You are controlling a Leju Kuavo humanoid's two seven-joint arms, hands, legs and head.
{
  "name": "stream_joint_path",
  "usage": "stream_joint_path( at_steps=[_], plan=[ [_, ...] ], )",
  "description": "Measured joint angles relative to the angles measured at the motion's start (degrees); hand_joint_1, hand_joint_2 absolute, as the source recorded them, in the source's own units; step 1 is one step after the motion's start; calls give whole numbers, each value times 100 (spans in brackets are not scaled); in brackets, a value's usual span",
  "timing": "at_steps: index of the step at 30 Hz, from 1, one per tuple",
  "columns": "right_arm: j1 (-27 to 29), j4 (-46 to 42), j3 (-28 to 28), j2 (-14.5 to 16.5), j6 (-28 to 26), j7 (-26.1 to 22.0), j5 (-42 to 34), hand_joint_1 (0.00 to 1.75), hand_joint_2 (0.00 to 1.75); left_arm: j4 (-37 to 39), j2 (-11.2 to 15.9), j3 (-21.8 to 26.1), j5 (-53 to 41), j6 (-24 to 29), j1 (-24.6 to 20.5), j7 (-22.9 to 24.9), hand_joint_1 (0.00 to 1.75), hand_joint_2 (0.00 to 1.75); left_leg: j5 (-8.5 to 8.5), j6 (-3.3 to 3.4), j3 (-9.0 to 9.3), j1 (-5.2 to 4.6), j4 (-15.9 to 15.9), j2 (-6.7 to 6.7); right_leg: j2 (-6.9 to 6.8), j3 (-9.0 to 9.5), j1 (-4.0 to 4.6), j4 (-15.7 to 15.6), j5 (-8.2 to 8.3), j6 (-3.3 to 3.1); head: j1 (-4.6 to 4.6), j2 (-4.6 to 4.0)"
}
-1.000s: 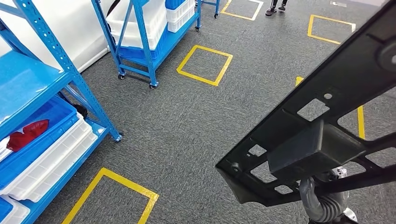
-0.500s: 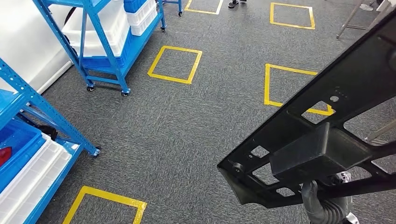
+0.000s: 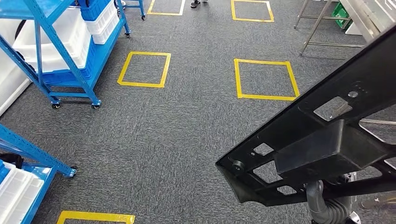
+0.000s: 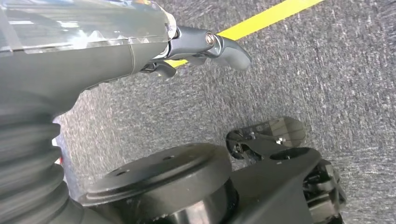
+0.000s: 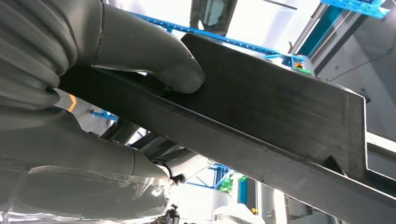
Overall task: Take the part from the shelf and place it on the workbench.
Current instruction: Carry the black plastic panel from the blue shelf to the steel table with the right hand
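Black part, a long frame with cutouts and a boxy block on it, is carried tilted above the grey floor at the near right, gripped by the right hand, thumb pressed on one face and fingers closed beneath. Left hand hangs over the floor holding nothing, fingers loosely apart. Yellow squares are taped on the floor; blue shelf with white bins stands far left.
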Motion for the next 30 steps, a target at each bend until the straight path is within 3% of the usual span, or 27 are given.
stream_joint_path(
  at_steps=[1, 3, 5, 6, 7, 8, 10, 12, 14, 16, 18, 20, 21, 22, 23, 25, 26, 28, 29, 30],
  plan=[
    [-2, -4, 0, 4, 10, -3, -5, 175, 175, 0, -3, -1, 1, 3, -1, -7, 0, 175, 24, 33, 22, 5, -40, 76, -136, -64, 4, 127, -80, 23, 0, 0],
    [-16, -3, 0, 17, 48, -9, -22, 175, 175, 0, -5, 1, 14, 11, 8, -15, 0, 175, 39, 70, 42, -4, -83, 233, -515, -364, 8, 732, -401, 62, 0, 0],
    [-47, 13, 0, 25, 89, -12, -49, 175, 175, 0, -3, 3, 32, 18, 16, -8, 0, 175, 24, 79, 41, -23, -81, 401, -671, -721, -24, 1425, -657, 105, -1, 0],
    [-78, 27, 0, 28, 101, -9, -64, 175, 175, 0, -3, 4, 40, 18, 12, -3, 0, 175, 14, 76, 45, -29, -80, 484, -700, -784, -42, 1544, -646, 121, -1, 0],
    [-124, 40, 0, 29, 104, -1, -80, 175, 175, 0, -3, 5, 51, 18, 1, -6, 0, 175, 1, 69, 53, -32, -79, 562, -725, -726, -56, 1430, -533, 130, -1, 0],
    [-178, 51, 0, 31, 106, 21, -95, 175, 175, 0, -4, 5, 59, 14, -16, -21, 0, 175, -14, 57, 69, -33, -78, 632, -774, -550, -64, 1104, -350, 131, -1, 0],
    [-293, 61, 0, 31, 120, 102, -119, 175, 175, 0, -5, 5, 74, -6, -61, -78, 0, 175, -56, 13, 110, -49, -71, 750, -1008, -120, -40, 306, -66, 92, -1, 0],
    [-393, 65, 0, 31, 140, 184, -145, 175, 175, 0, -6, 5, 81, -29, -110, -127, 0, 175, -98, -48, 142, -71, -67, 846, -1134, 65, 13, -57, -12, 13, -1, 0],
    [-447, 66, 0, 32, 154, 217, -173, 175, 175, 0, -5, 7, 86, -39, -156, -144, 0, 175, -132, -113, 170, -72, -70, 939, -1014, 58, 30, -74, -15, -64, -1, 0],
    [-478, 67, 2, 32, 169, 226, -187, 175, 175, 0, -4, 7, 91, -42, -192, -151, 0, 175, -246, -173, 135, -49, 76, 774, -892, 78, 8, -114, 4, -130, -1, 0],
    [-534, 82, 22, 31, 185, 224, -191, 175, 175, 0, -2, 7, 115, -41, -190, -140, 0, 175, -560, -205, -150, -29, 690, 445, -775, 99, -4, -138, 12, -187, -1, 0],
    [-599, 128, 59, 31, 196, 217, -206, 175, 175, 0, 5, 14, 151, -36, -153, -104, 0, 175, -847, -217, -587, -26, 1492, 317, -628, 104, 8, -134, 5, -216, -1, 0],
    [-635, 161, 74, 31, 198, 215, -224, 175, 175, 0, 12, 17, 166, -31, -137, -88, 0, 175, -845, -218, -725, -26, 1688, 306, -544, 110, 14, -130, 2, -218, -1, 0],
    [-685, 201, 86, 31, 200, 218, -257, 175, 175, 0, 20, 21, 178, -24, -125, -69, 0, 175, -718, -212, -757, -26, 1650, 298, -457, 121, 17, -126, -3, -215, -1, 0],
    [-744, 238, 92, 31, 200, 223, -298, 175, 175, 0, 31, 22, 187, -15, -115, -56, 0, 175, -490, -200, -676, -25, 1378, 264, -371, 136, 17, -120, -9, -207, -1, 0],
    [-865, 304, 98, 31, 202, 236, -381, 175, 175, 0, 55, 25, 191, -3, -88, -31, 0, 175, -41, -163, -375, -9, 563, 42, -214, 150, 22, -92, -32, -173, -1, 0],
    [-911, 332, 98, 31, 202, 244, -406, 175, 175, 0, 65, 27, 193, 0, -69, -24, 0, 175, 71, -147, -266, 1, 275, -68, -146, 141, 21, -78, -39, -148, -1, 0],
    [-961, 382, 98, 33, 202, 262, -432, 175, 175, 0, 79, 29, 196, 9, -45, -2, 0, 175, 85, -101, -195, -3, 79, -140, -27, 103, 10, -67, -38, -77, -1, 0],
    [-967, 401, 98, 36, 204, 276, -445, 175, 175, 0, 84, 29, 194, 16, -43, 15, 0, 175, 96, -65, -188, -9, 68, -82, 27, 87, -6, -77, -30, -35, -1, 0],
    [-959, 415, 98, 38, 207, 285, -461, 175, 175, 0, 87, 29, 192, 25, -44, 33, 0, 175, 113, -22, -174, -13, 39, -17, -3, 71, -15, -58, -43, -1, -1, 0]
  ],
)
